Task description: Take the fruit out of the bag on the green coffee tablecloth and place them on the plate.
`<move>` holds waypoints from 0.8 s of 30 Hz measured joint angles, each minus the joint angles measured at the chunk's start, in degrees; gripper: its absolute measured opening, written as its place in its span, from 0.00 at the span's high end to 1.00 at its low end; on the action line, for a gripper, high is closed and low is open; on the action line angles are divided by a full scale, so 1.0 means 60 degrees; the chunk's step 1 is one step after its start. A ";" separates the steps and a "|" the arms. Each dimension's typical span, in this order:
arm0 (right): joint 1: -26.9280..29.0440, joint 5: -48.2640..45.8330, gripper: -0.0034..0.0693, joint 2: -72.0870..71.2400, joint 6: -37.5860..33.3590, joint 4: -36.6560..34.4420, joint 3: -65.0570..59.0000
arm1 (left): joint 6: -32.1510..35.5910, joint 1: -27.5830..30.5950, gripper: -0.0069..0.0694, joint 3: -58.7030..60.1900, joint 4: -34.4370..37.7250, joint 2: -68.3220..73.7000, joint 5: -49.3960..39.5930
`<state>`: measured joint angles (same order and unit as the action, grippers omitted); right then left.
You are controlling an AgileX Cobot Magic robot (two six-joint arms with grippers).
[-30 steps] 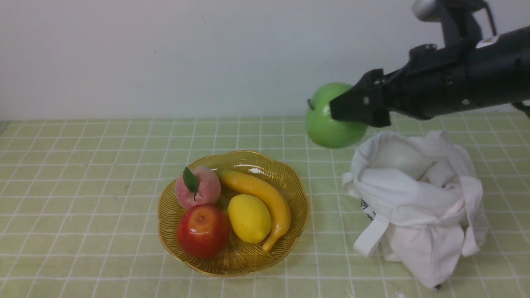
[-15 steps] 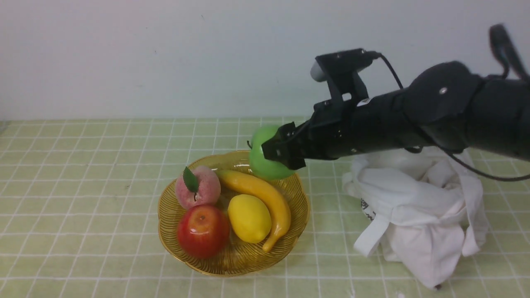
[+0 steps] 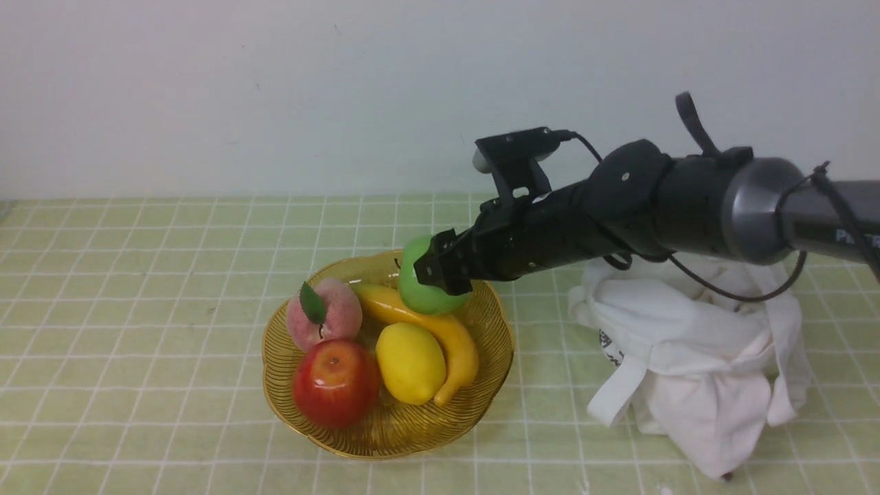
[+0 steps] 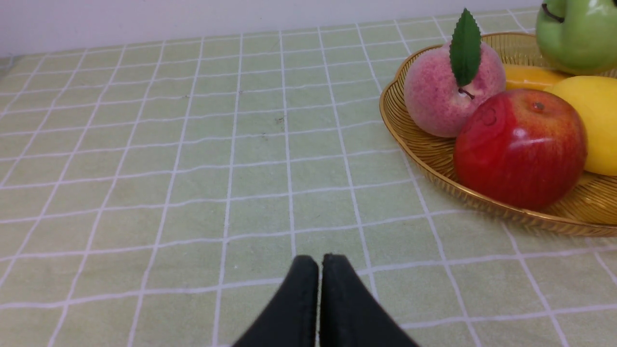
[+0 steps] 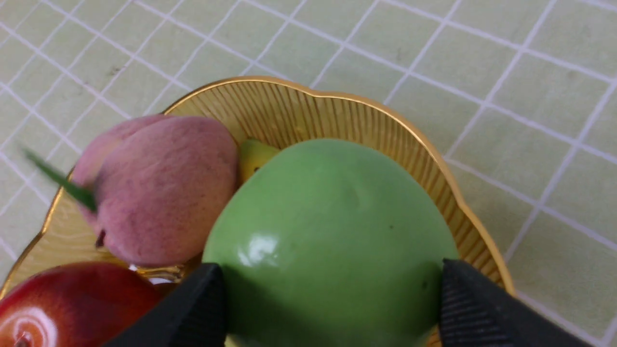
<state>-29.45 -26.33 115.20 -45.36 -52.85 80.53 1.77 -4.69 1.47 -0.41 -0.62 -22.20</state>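
Observation:
The fruit, a glossy green apple point(image 3: 418, 292) point(image 5: 328, 226) point(image 4: 578, 33), sits between the two fingers of my right gripper point(image 3: 427, 273) point(image 5: 329, 267), which is shut on it. It hangs low over the back of the amber ribbed plate point(image 3: 275, 385) point(image 5: 366, 103), against the banana point(image 3: 450, 333). The white cloth bag point(image 3: 694, 344) lies slumped to the plate's right on the green coffee tablecloth point(image 3: 137, 275). My left gripper point(image 4: 319, 259) is shut and empty over bare cloth, left of the plate point(image 4: 409, 144); it does not show in the front view.
On the plate lie a pink peach point(image 3: 324, 313) with a leaf, a red apple point(image 3: 335, 383) and a lemon point(image 3: 410, 362). My right arm reaches over the bag's top. A pale wall stands behind the table.
My right arm carried the green apple from above the bag leftward and down to the back of the plate. The banana and peach shifted slightly.

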 joint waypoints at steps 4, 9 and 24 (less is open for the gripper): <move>0.0000 -0.0151 0.26 0.0054 0.0000 0.0000 0.0082 | 0.0000 0.0000 0.92 0.0000 0.0000 0.0000 0.0000; 0.0000 -0.0270 0.23 0.0054 0.0000 -0.0038 0.0112 | 0.0000 0.0000 0.92 0.0000 0.0000 0.0000 0.0000; 0.0000 -0.1479 0.06 0.0058 0.1742 0.2272 0.0977 | 0.0000 0.0000 0.92 0.0000 0.0000 0.0000 0.0000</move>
<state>-29.45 -35.21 115.55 -34.90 -39.21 86.39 1.77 -4.69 1.47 -0.41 -0.62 -22.20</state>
